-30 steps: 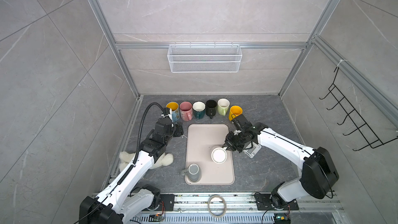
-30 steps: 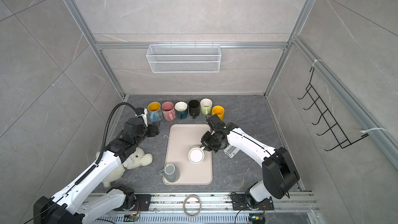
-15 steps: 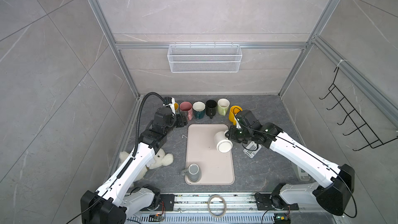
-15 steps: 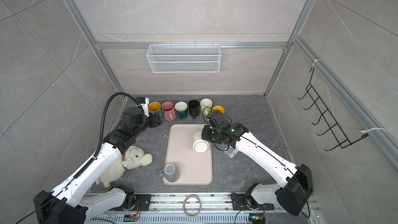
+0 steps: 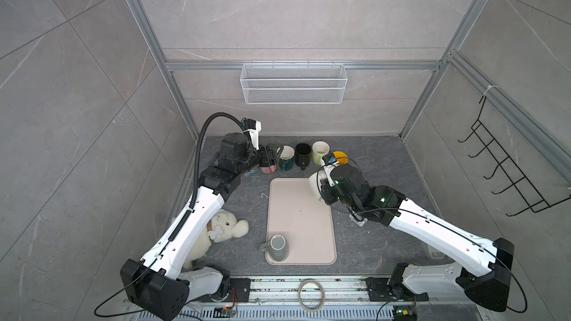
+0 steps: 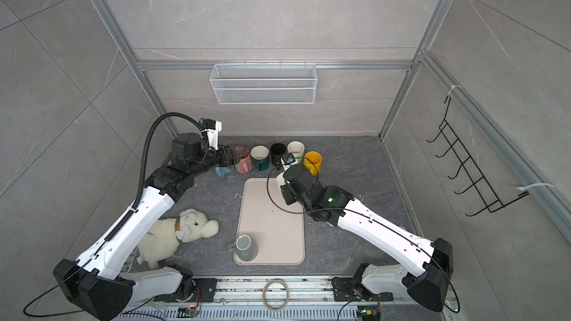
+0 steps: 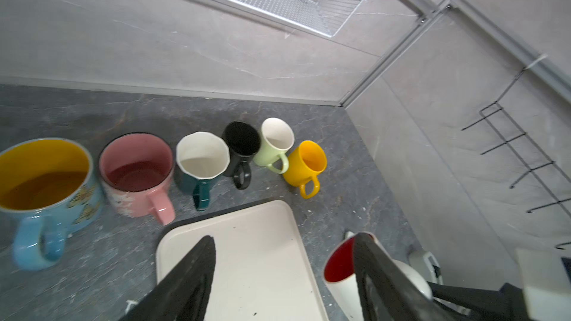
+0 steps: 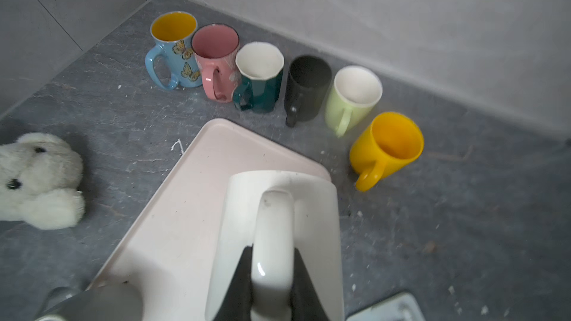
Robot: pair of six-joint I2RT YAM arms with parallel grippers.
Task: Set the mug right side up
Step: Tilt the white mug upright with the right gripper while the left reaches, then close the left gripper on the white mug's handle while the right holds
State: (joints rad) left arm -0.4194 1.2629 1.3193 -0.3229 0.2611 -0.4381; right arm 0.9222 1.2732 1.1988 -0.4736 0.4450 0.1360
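The right gripper (image 8: 272,270) is clenched on the handle of the white mug (image 8: 278,199), holding it just ahead of its jaws, above a corner of the tray (image 8: 173,211). Such a narrow pinch could let the glossy mug swivel or slip. It could also knock the yellow mug (image 8: 386,146) just beyond the gripper. The mug is white outside and red inside. The left gripper (image 7: 284,242) stands released, grasping nothing.

The right wrist (image 5: 343,182) hides most of the white mug (image 5: 314,185).

Left claw (image 7: 285,236) spread wide; right claw (image 8: 272,250) pinched closed; both arms extended.
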